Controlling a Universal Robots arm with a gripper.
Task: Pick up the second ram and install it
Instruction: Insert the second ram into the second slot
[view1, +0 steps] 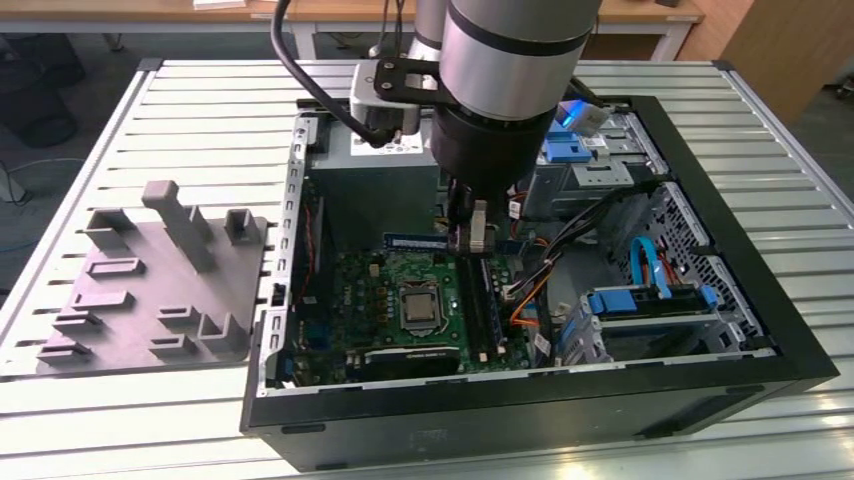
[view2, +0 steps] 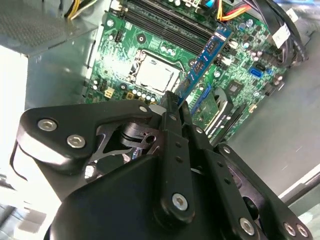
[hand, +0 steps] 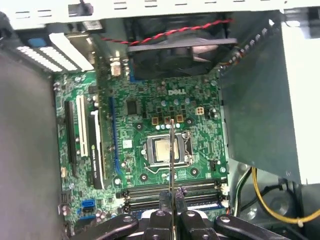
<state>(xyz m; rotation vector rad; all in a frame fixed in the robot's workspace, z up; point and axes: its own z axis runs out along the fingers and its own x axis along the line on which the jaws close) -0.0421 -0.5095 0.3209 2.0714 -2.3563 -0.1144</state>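
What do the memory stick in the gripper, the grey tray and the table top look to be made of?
The second ram, clamped in the gripper, looks like blue circuit board carrying dark chips, with a matt finish. The grey tray is probably moulded or printed plastic, being dull and uniform in colour. The table top is likely metal, going by its pale ribbed slats with a soft sheen.

The arm (view1: 514, 90) is reaching down into the open computer case (view1: 534, 395), its gripper (view1: 470, 238) holding the memory stick (view1: 414, 241) above the green motherboard (view1: 387, 300). The case is sitting on a slatted table (view1: 200, 110), and a grey tray (view1: 134, 300) is lying beside it on the exterior view's left.
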